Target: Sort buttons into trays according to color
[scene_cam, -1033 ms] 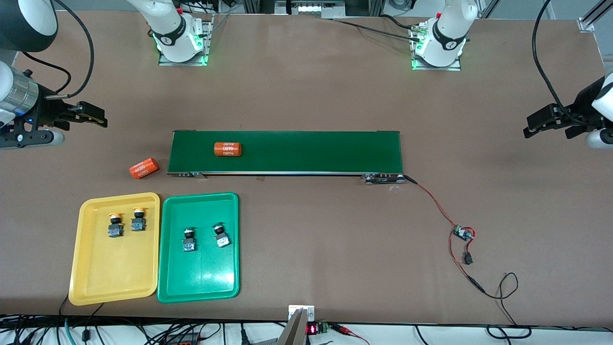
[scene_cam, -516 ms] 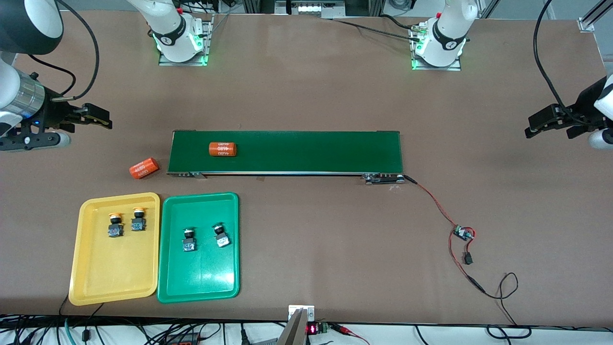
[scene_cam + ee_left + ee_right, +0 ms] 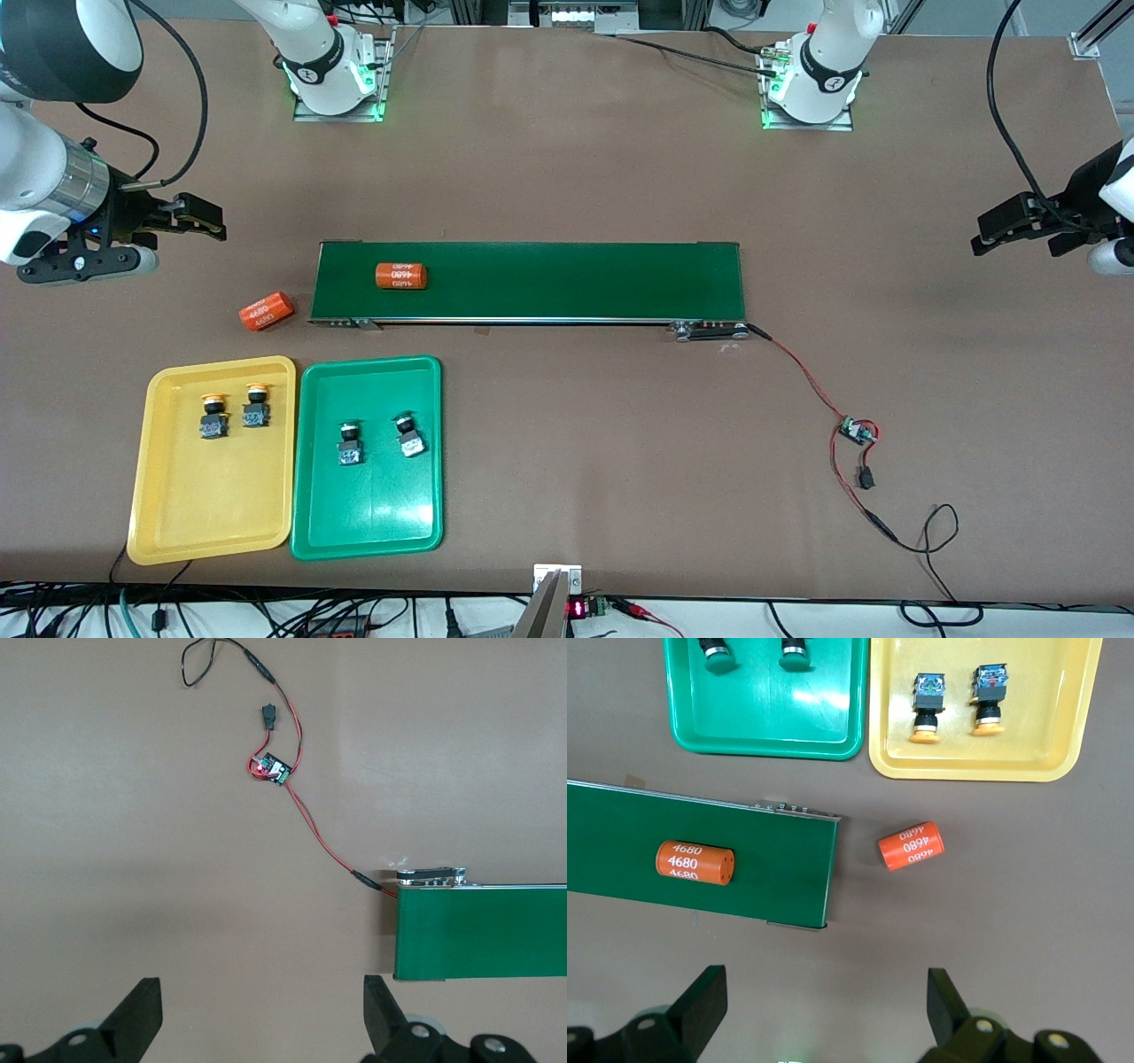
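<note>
Two yellow-capped buttons point(image 3: 213, 416) point(image 3: 257, 407) lie in the yellow tray point(image 3: 208, 514). Two green-capped buttons point(image 3: 350, 443) point(image 3: 407, 435) lie in the green tray point(image 3: 368, 518). The right wrist view shows the yellow buttons point(image 3: 928, 700) point(image 3: 989, 693) in the yellow tray point(image 3: 983, 771), and the green buttons point(image 3: 718, 651) point(image 3: 794, 649) in the green tray point(image 3: 766, 740). My right gripper point(image 3: 208, 226) point(image 3: 824, 992) is open and empty over bare table off the conveyor's end. My left gripper point(image 3: 979, 235) point(image 3: 263, 997) is open, empty and waits over the table's other end.
A long dark green conveyor belt point(image 3: 576, 279) lies across the middle and carries an orange cylinder point(image 3: 400, 276) marked 4680. A second orange cylinder point(image 3: 266, 311) lies on the table beside the belt's end. A small circuit board point(image 3: 856, 431) with red wires lies toward the left arm's end.
My right gripper has moved toward the conveyor's end. The orange cylinder on the belt has travelled toward the right arm's end. The left arm has barely moved.
</note>
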Robot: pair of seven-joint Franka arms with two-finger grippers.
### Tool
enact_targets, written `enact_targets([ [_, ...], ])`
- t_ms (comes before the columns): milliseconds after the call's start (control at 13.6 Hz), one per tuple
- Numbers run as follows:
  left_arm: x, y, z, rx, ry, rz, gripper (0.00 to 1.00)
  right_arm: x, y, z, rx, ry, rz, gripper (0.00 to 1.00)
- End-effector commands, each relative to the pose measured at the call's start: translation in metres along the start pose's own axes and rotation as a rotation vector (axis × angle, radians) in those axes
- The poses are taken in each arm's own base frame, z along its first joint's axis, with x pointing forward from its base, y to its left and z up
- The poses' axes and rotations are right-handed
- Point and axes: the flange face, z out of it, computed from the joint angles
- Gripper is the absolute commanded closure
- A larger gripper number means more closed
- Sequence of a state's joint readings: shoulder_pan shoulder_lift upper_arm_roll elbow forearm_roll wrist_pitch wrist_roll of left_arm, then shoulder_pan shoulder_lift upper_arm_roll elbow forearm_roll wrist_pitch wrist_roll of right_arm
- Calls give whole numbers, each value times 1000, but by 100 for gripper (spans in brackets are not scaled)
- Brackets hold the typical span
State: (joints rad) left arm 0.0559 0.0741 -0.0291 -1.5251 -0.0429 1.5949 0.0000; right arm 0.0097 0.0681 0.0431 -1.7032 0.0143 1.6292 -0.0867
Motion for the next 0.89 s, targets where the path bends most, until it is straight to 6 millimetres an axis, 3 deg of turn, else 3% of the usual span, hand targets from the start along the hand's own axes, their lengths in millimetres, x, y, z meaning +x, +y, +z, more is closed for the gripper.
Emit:
enact_targets([
  [0,-7,-2,-2,17,3,0,0,-1,-1,-3,11,10,10,0],
  [811,-9,3,-6,16,9,5,0,-1,0,-3,10,8,11,0],
])
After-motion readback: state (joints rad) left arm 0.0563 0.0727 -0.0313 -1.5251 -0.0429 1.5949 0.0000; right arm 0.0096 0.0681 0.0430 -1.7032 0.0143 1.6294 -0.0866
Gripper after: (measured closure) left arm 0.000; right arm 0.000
